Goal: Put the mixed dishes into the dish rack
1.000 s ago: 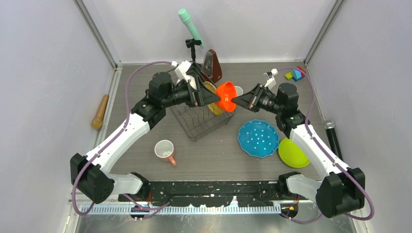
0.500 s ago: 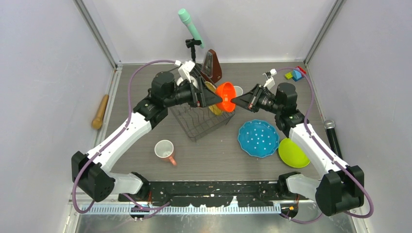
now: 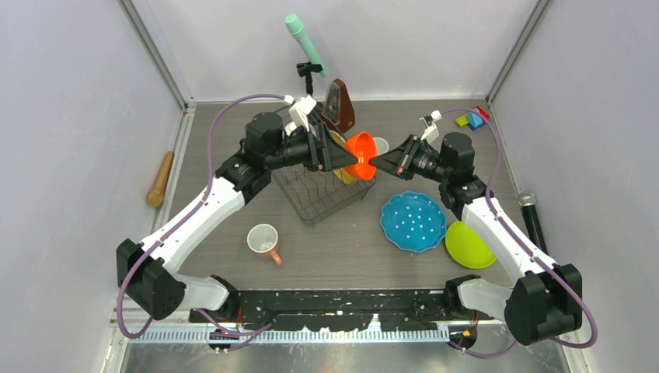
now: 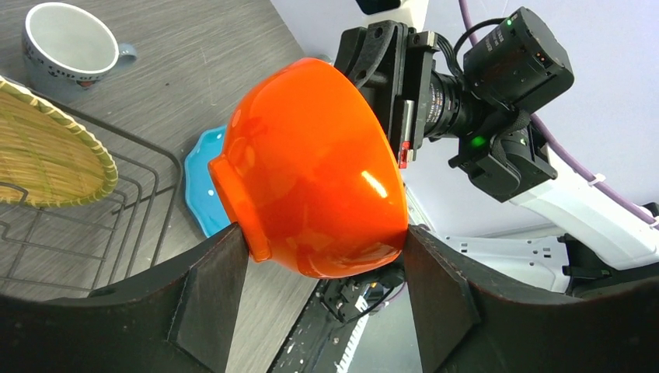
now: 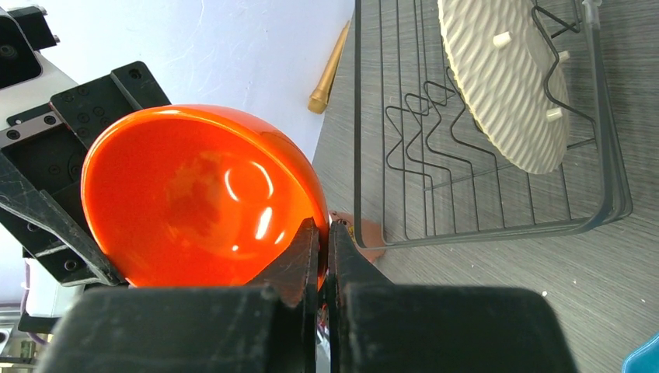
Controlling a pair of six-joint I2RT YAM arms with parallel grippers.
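The orange bowl (image 3: 361, 154) hangs in the air over the right end of the black wire dish rack (image 3: 319, 198). My right gripper (image 3: 373, 161) is shut on its rim (image 5: 325, 229). My left gripper (image 4: 320, 241) spans the bowl's outside (image 4: 311, 171), both fingers touching it. The yellow woven plate (image 3: 339, 159) stands in the rack. The blue dotted plate (image 3: 413, 221) and the lime green plate (image 3: 466, 245) lie to the right. The pink mug (image 3: 264, 241) lies in front of the rack. The small grey mug (image 3: 381, 145) is behind the bowl. The white bowl is out of view.
The brown metronome (image 3: 339, 105) and a teal microphone on a stand (image 3: 305, 43) are behind the rack. The wooden rolling pin (image 3: 160, 179) lies at the left wall. A black microphone (image 3: 532, 217) and toy blocks (image 3: 472, 119) are at the right.
The left arm has edged forward, bringing its fingers onto the orange bowl. The right gripper keeps its hold on the rim, almost still.
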